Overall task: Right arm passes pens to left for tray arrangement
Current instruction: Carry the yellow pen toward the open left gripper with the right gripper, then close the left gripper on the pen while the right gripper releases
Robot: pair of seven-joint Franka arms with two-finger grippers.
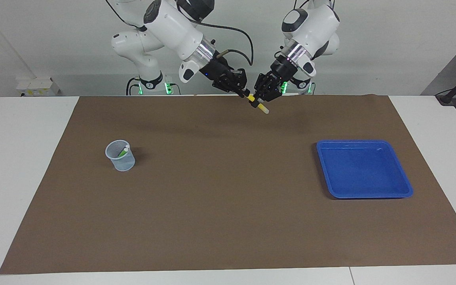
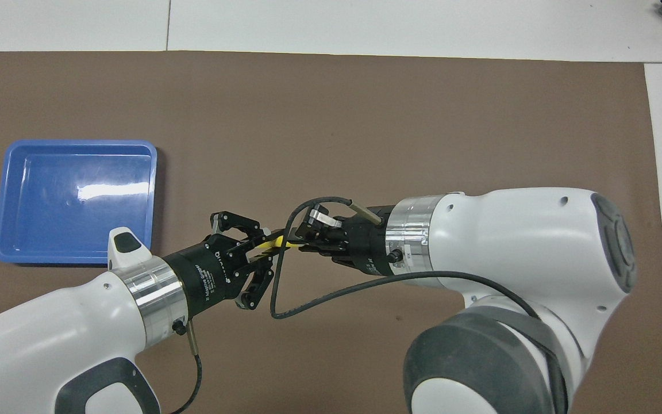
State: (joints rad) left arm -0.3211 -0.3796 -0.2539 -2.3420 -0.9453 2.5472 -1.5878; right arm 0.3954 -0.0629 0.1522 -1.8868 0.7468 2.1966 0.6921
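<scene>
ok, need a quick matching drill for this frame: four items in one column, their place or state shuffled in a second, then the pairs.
Items:
1. slim yellow marker pen
2. shallow blue plastic tray
3. small pale translucent mesh cup
4. green marker pen

Place or state:
A. empty, toward the left arm's end of the brown mat
B. stands on the mat toward the right arm's end
C. in the air, gripped by left gripper and right gripper
D. leaning inside the cup

Pairs: 1-C, 2-A, 3-B, 4-D

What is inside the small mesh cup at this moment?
In the mesh cup a green pen leans, with a whitish pen end beside it; that pen's body is covered, so its colour is hidden.
</scene>
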